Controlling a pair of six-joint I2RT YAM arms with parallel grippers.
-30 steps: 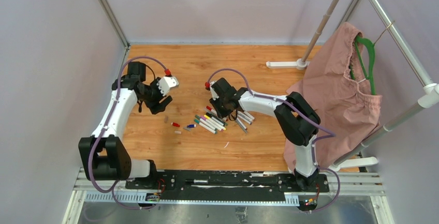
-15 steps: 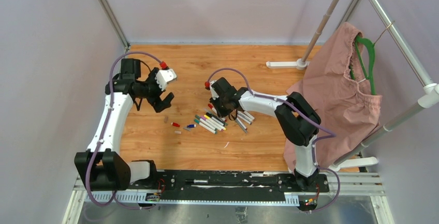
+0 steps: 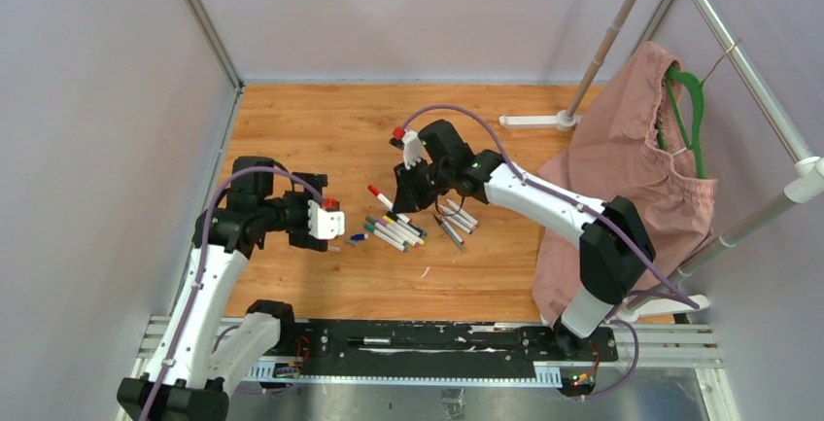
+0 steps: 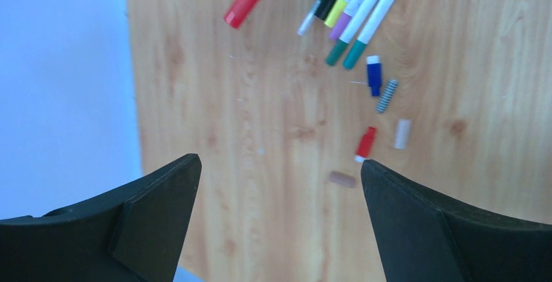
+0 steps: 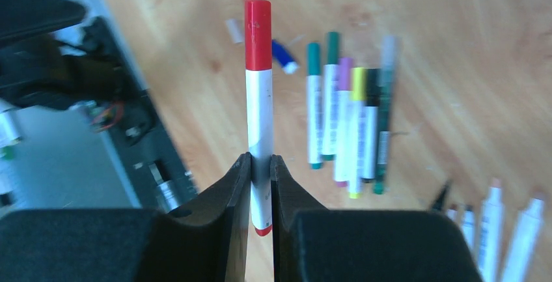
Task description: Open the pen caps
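The wooden table [image 3: 340, 129] had a pink cloth [image 3: 622, 178] hanging at its right side. The left tool [image 4: 278, 161] hung over the table with its two fingers wide apart and nothing in them. The right tool [image 5: 260, 161] was clamped on a white pen [image 5: 259, 106], held up above a row of pens [image 5: 345, 119]. Its red cap [image 5: 258, 34] was on the pen's far end. A loose red cap [image 4: 366, 144] and a blue cap [image 4: 373, 75] lay on the table near the left tool.
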